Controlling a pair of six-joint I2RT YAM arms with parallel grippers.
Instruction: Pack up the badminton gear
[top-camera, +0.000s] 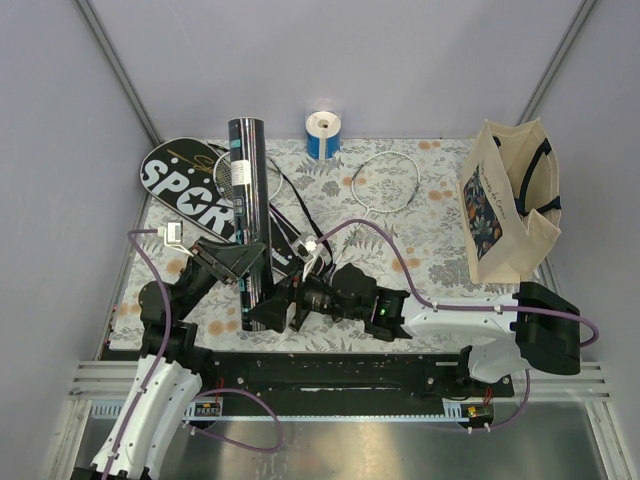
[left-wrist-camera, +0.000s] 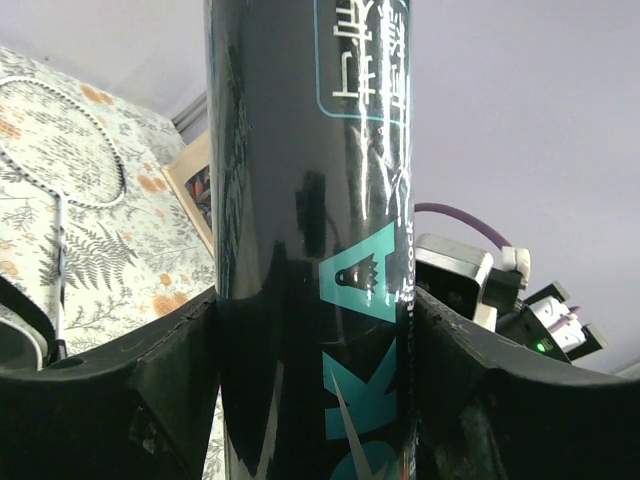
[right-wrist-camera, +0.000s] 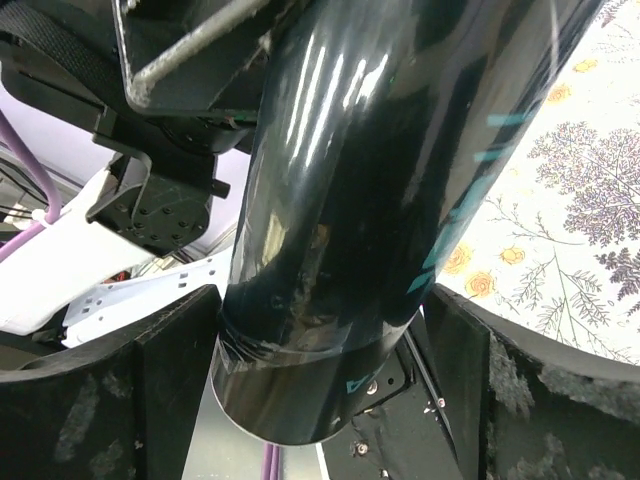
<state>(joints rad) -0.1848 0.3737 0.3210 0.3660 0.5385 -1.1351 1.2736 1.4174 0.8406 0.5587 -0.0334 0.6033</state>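
The bench (top-camera: 440, 250) is covered with a pale floral cloth and closed in by plain grey-lilac walls on three sides, with metal rails running up the back corners. A beige tote bag (top-camera: 505, 200) stands upright at the right edge, and a short blue-and-white roll (top-camera: 323, 134) stands at the back wall.

The black shuttlecock tube (top-camera: 247, 190) is raised at a tilt over the left half of the bench. The left end effector (top-camera: 245, 268) is clenched around its lower part, with the fingers (left-wrist-camera: 110, 400) pressed to both sides. The right end effector (top-camera: 272, 305) is closing on its near end, and those fingers (right-wrist-camera: 130, 390) flank the tube's rim.

The black "SPORT" racket cover (top-camera: 180, 188) lies at the back left, its near part hidden behind the tube and the left arm. One white racket head (top-camera: 385, 180) lies in the open near the bag. The second racket head (top-camera: 230, 172) is partly covered by the tube. Thin dark lines cross beside the tube, too fine to tell shaft from strap.
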